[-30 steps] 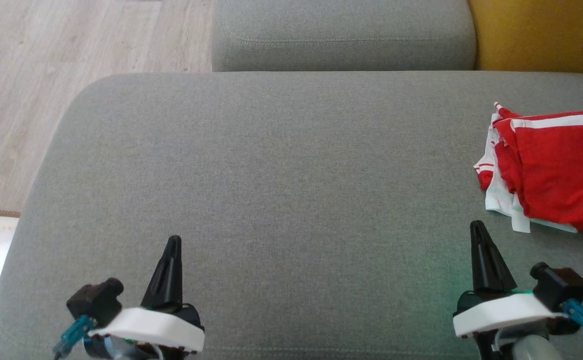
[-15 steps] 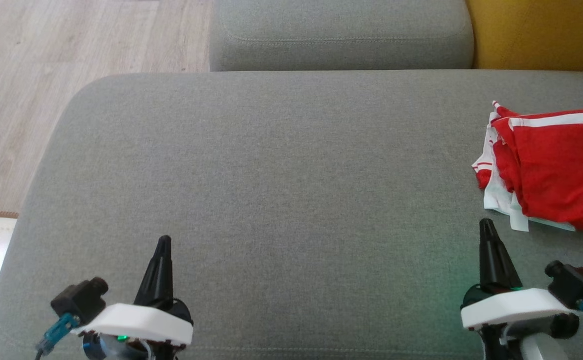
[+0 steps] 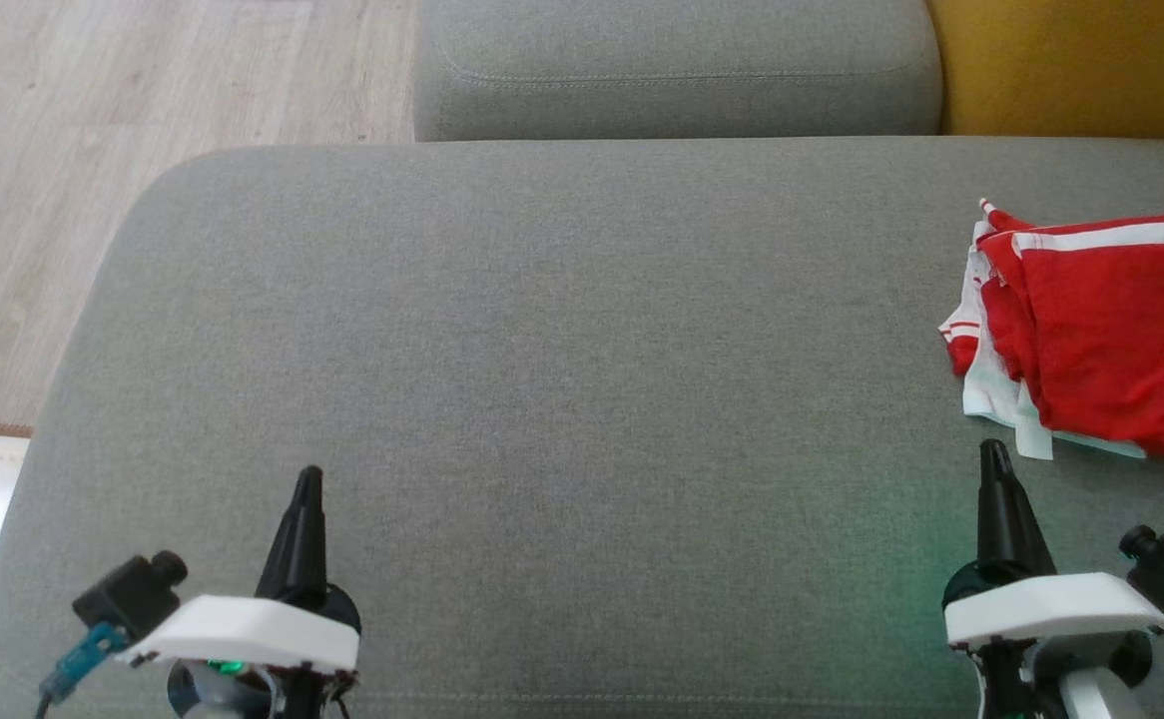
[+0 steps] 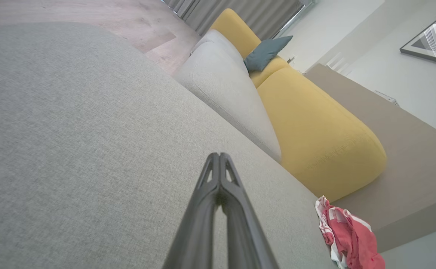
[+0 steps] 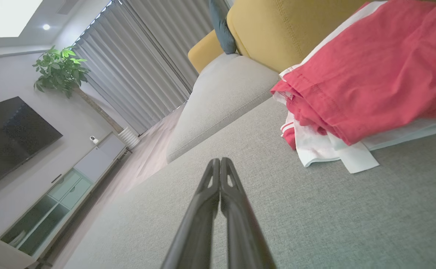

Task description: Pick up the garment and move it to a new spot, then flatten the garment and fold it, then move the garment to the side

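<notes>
Right hand (image 3: 992,457) shifted outward, folded red garment (image 3: 1111,330) just beyond its tip

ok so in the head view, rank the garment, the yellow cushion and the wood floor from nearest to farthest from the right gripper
From the right gripper:
1. garment, just ahead and slightly to its right.
2. yellow cushion, at the back, on the right.
3. wood floor, far off at the back left.
</notes>
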Tool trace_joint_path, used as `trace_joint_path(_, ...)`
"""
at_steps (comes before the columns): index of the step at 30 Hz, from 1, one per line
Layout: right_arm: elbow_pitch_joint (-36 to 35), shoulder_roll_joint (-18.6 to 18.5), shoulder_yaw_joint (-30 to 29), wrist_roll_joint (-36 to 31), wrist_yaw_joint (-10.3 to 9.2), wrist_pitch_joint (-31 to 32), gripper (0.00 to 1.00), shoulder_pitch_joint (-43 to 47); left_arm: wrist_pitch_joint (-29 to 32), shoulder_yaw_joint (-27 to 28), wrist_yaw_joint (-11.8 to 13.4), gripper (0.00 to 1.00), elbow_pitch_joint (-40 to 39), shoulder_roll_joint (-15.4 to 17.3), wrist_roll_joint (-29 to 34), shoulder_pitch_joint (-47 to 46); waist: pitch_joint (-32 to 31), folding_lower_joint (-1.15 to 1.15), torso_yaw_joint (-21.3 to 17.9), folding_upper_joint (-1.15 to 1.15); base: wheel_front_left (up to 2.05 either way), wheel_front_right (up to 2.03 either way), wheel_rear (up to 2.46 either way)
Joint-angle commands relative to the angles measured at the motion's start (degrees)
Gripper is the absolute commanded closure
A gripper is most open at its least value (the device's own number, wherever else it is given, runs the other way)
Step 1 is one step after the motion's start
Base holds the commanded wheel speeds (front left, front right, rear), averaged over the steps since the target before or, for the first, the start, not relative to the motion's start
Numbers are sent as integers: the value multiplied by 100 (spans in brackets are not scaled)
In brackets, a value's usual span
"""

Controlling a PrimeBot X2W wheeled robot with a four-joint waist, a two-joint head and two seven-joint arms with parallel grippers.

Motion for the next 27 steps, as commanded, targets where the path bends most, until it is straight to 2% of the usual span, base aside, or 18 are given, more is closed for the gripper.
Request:
trace_joint_path(1, -184, -95, 3, 181, 13, 37, 100, -319, 45, 130, -53, 100, -166, 78, -152, -327, 1, 0, -3, 0, 0, 0, 0)
trace_joint_path(27, -181, -124, -178, 1918, 21, 455, 100, -425, 473, 502, -160, 100, -33, 109, -1634, -489, 24, 0, -58, 0, 0, 0, 0)
